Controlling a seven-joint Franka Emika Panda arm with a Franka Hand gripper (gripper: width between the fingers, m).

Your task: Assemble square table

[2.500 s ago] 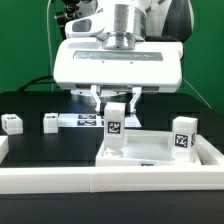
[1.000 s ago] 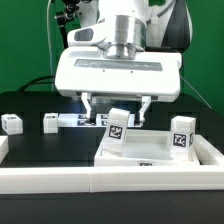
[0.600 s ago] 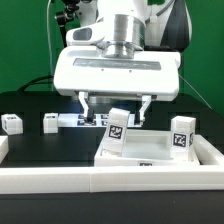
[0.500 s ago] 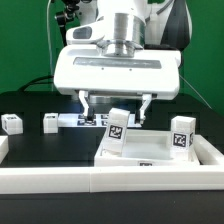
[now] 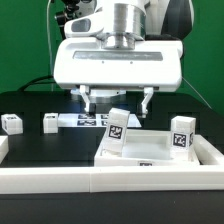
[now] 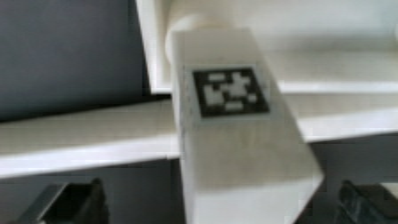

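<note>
While the arm hangs over the square tabletop (image 5: 150, 147), I read the gripper (image 5: 118, 100) as spread wide. Its two fingers (image 5: 88, 99) stand apart, one to each side of the tilted leg (image 5: 116, 130), and neither touches it. The jaws hold nothing.

1. Position of the tilted leg: it rests at the end of the square tabletop toward the exterior view's left. Its foot is against the tabletop, its head leans toward the exterior view's right, and its tag faces the exterior camera. The fingertips hang near its head. I cannot tell whether the foot is seated or only propped on the rim.

2. Wrist check: the tilted leg (image 6: 228, 110) fills the middle of the picture with its tag toward the camera. The dark fingertips (image 6: 71, 200) show on either side, with a clear gap between each and the leg.

3. Position of the upright leg (image 5: 181, 138): it stands at the opposite end of the square tabletop, toward the exterior view's right.

4. Loose parts: loose leg A (image 5: 50, 123) and loose leg B (image 5: 12, 123) sit on the black table (image 5: 40, 145), well apart from the square tabletop toward the exterior view's left. B is the farther of the two.

5. Fixtures: the marker board (image 5: 85, 121) lies flat between loose leg A and the tilted leg. The border rail (image 5: 60, 178) runs along the near side of the square tabletop, just beside it.
</note>
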